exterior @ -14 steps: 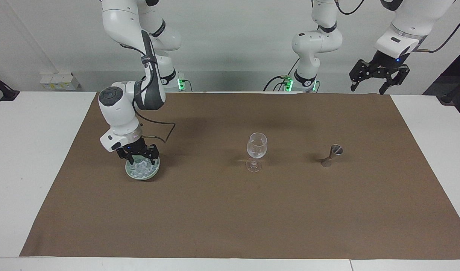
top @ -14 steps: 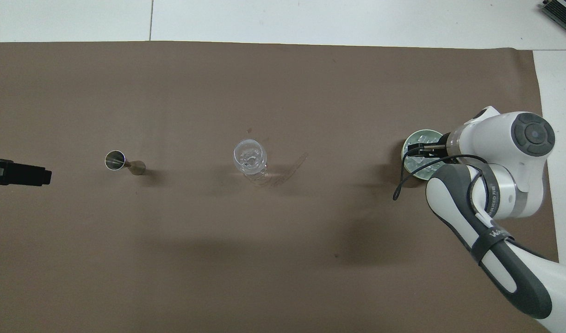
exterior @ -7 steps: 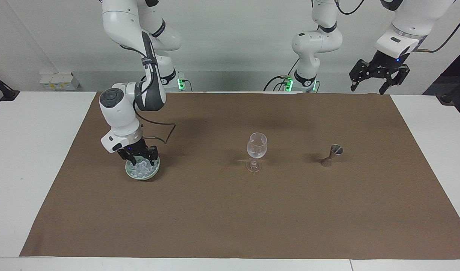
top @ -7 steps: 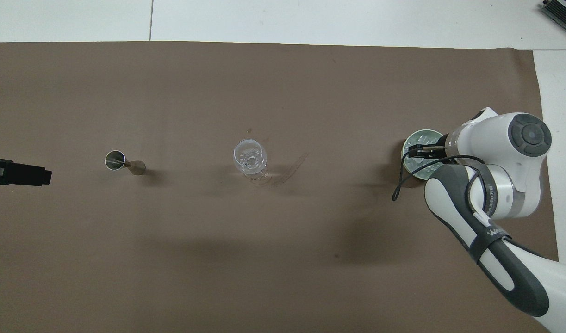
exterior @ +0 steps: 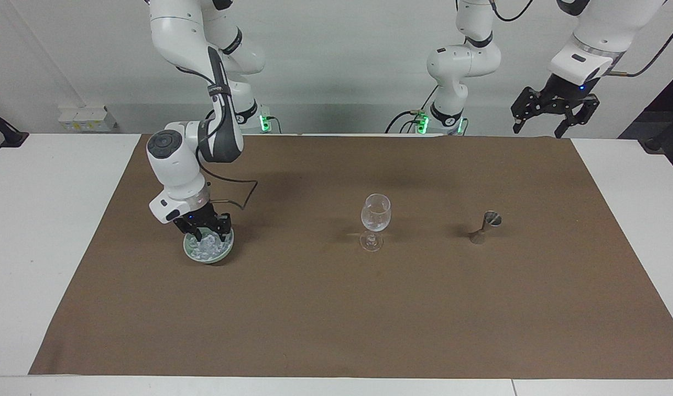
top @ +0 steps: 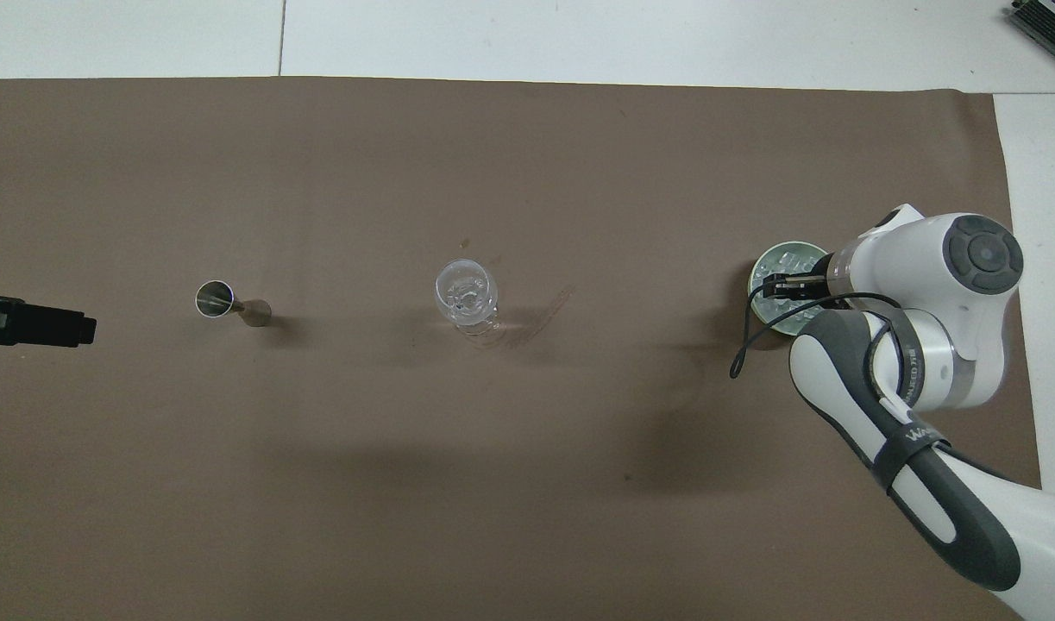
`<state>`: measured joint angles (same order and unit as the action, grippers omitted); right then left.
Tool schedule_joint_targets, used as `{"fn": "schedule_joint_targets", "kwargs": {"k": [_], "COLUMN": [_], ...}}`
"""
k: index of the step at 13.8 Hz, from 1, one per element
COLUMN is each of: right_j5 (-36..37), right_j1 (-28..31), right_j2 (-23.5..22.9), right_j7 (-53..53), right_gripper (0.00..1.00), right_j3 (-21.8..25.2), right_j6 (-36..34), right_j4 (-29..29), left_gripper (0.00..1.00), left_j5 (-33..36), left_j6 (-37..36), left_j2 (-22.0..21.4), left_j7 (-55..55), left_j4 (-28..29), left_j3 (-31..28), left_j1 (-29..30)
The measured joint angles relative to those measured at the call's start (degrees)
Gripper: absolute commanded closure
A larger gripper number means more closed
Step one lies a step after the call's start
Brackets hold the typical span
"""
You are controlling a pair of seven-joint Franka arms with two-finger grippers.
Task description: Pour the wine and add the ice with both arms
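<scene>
The ice (exterior: 209, 249) is heaped in a pale green bowl (exterior: 189, 252) toward the right arm's end of the brown mat. My right gripper (exterior: 205, 237) points down with its tips in the bowl among the ice; in the overhead view it (top: 777, 286) covers part of the ice (top: 786, 261). A stemmed clear glass (exterior: 375, 215) stands upright mid-mat, also in the overhead view (top: 467, 293). My left gripper (exterior: 553, 120) waits open and empty, high over the mat at the left arm's end; its tip (top: 57, 326) shows at the overhead view's edge.
A small metal jigger (exterior: 483, 226) stands upright on the brown mat (exterior: 336, 319) between the glass and the left arm's end, also in the overhead view (top: 225, 302). A black cable loops from the right wrist down near the bowl.
The right wrist has lowered slightly over the bowl, the gripper staying at the ice. The left arm, glass and jigger have not moved.
</scene>
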<state>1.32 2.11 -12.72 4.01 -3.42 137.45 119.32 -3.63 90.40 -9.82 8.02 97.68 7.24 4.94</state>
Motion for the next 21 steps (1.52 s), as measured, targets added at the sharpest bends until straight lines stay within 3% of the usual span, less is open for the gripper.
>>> {"fn": "schedule_joint_targets", "kwargs": {"k": [3, 6, 14, 21], "right_j5": [0.0, 0.1, 0.1, 0.1], "right_j1": [0.0, 0.3, 0.2, 0.1], "right_j2": [0.2, 0.3, 0.4, 4.4], "right_j7": [0.0, 0.0, 0.0, 0.0], "right_gripper": [0.67, 1.00, 1.00, 1.00], "right_j3": [0.1, 0.2, 0.0, -0.1], "right_j6": [0.0, 0.0, -0.4, -7.9], "right_j4": [0.0, 0.0, -0.6, -5.7], "left_gripper": [0.00, 0.00, 0.00, 0.00], "left_j5": [0.0, 0.0, 0.0, 0.0], "left_j6": [0.0, 0.0, 0.0, 0.0], "left_j2": [0.0, 0.0, 0.0, 0.0], "left_j7": [0.0, 0.0, 0.0, 0.0], "left_j4": [0.0, 0.0, 0.0, 0.0], "left_j3": [0.0, 0.0, 0.0, 0.0], "left_j1": [0.0, 0.0, 0.0, 0.0]}}
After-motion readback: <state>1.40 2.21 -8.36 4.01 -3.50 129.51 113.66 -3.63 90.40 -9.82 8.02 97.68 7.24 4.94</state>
